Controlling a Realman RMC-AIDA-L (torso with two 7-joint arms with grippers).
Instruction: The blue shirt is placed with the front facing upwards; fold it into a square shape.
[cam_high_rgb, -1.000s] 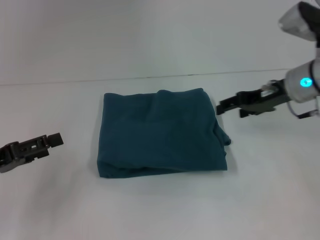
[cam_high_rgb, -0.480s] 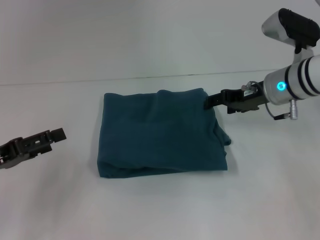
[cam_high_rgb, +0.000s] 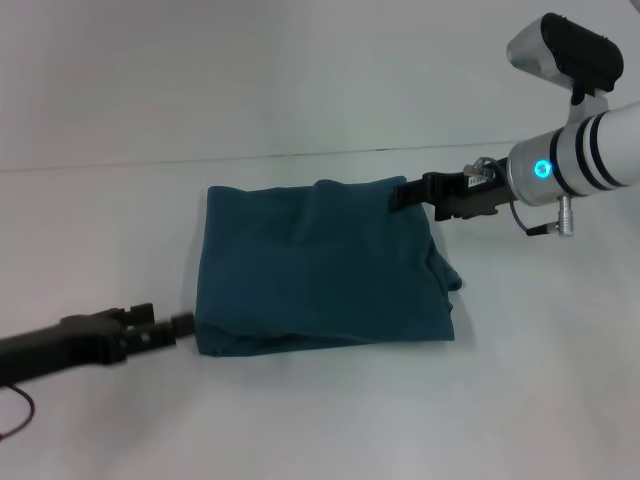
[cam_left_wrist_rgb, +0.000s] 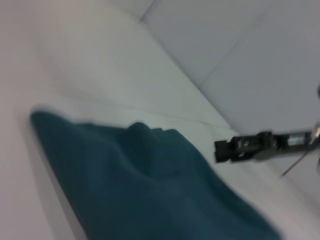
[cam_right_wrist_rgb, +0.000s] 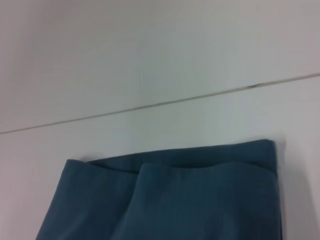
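White table (cam_high_rgb: 320, 420), plain wall behind it. The blue shirt (cam_high_rgb: 320, 265) sits mid-table, already folded into a rough square, several layers thick, lettering not visible. Edges aren't clean: a fold ridge runs across the far edge and a loose flap bulges out on the side facing the right arm. Right gripper (cam_high_rgb: 402, 193) is at the shirt's far corner on that side, tip over the cloth edge; it isn't pinching fabric, but can't tell if its fingers are apart, and the right wrist view shows only shirt and table, no fingers. Left gripper (cam_high_rgb: 178, 323) is low over the table, tip just beside the near corner on its own side, at or almost touching the edge; its fingers are apart. My read: folding is basically done, this is a tidy-up or final squaring step, both arms at diagonal corners. Next move likely needs a firm pinch on all layers at each corner, then a light tug or tuck to flatten that flap without dragging the stack open.
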